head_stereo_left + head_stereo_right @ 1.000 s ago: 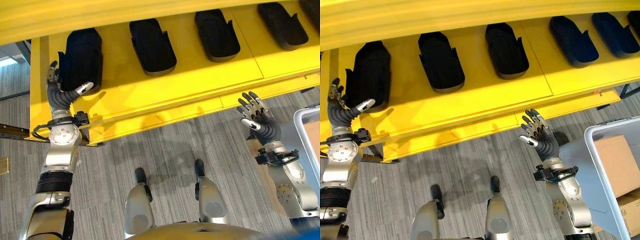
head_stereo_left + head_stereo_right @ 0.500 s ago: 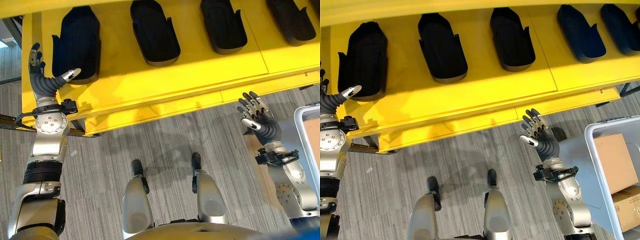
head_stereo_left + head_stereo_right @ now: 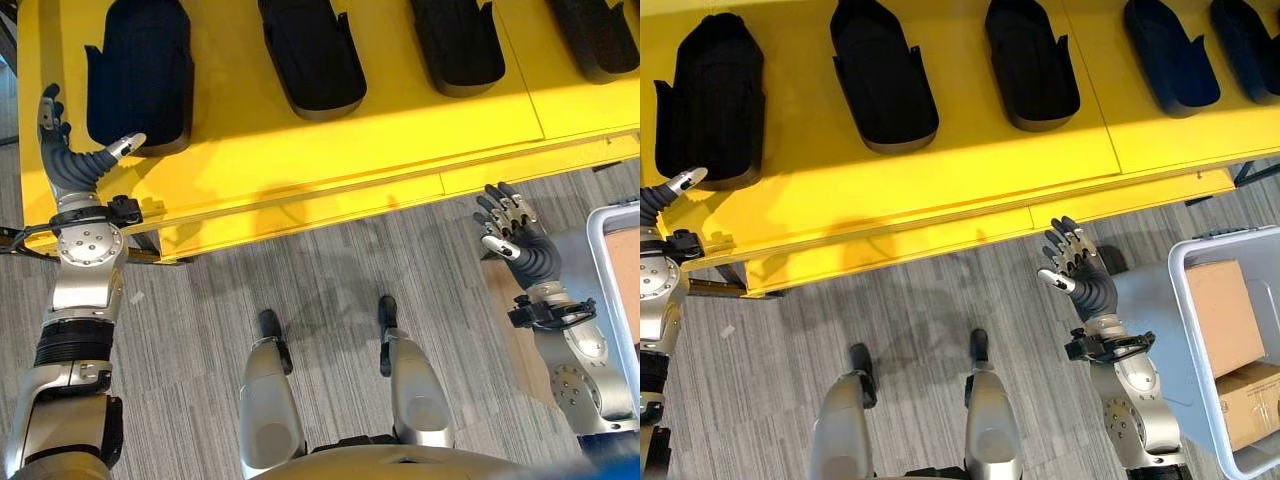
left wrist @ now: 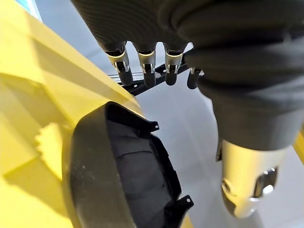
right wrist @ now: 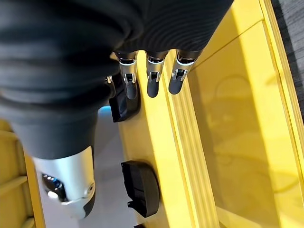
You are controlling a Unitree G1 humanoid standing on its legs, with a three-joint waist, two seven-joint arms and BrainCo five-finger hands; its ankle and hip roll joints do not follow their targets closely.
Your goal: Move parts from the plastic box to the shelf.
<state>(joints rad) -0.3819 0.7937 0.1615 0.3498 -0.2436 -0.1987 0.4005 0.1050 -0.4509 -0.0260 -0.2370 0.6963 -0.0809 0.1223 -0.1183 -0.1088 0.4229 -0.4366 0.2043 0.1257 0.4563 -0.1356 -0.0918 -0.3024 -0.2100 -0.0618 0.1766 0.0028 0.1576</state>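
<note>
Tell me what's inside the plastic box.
The plastic box holds two brown cardboard cartons, one nearer the shelf, one nearer the robot. Whatever lies beneath them, and the part of the box cut off at the picture's edge, is hidden.

1. No text, label, number or sign can be read on the shelf (image 3: 300, 150).
2. None on the black parts (image 3: 883, 75).
3. None on the cardboard boxes (image 3: 1225, 315) in the bin (image 3: 1160, 330).

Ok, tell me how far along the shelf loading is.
Done: black parts already lie in a row on the yellow shelf. In hand: nothing; the left hand by the leftmost part and the right hand below the shelf edge are both open. Left: boxes remain in the plastic box.
</note>
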